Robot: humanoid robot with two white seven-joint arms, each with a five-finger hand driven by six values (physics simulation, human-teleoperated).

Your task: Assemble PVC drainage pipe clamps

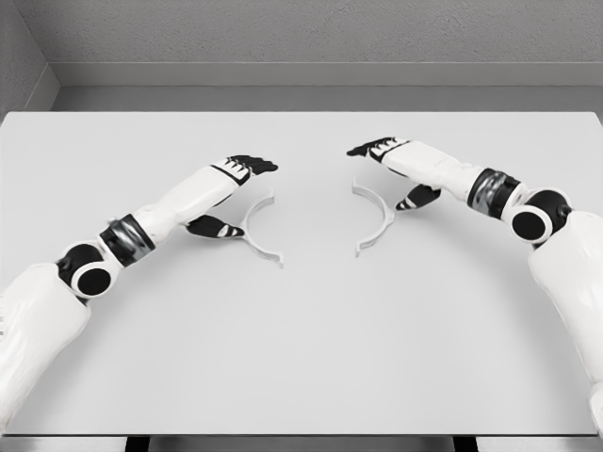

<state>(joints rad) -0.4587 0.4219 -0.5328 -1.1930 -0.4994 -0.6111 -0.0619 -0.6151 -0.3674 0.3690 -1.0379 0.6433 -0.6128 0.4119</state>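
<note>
Head view: two white robot arms reach across a pale grey worktop (301, 358) toward two white half-ring clamp pieces lying flat near its middle. The left clamp half (256, 229) curves with its open side facing right and ends in small flanged tabs at both tips; the right clamp half (377, 218) mirrors it, its open side facing left. The two halves lie apart, with a bare strip of worktop between them, their openings facing each other.

The left hand (231, 184) comes in from the lower left and hovers just beside the outer curve of the left clamp half. Its dark-tipped fingers (254, 164) are stretched forward and held together, while the thumb (213, 227) juts out below, close to the clamp's back; whether it touches the piece cannot be told. The hand holds nothing.

The right hand (400, 165) comes in from the right edge, poised above and just outside the right clamp half. Its fingers (372, 148) are likewise extended and flat, and its thumb (417, 197) hangs down beside the clamp's outer curve, not closed on it.

Behind the worktop, a grey wall (320, 33) and a strip of floor close the scene.
</note>
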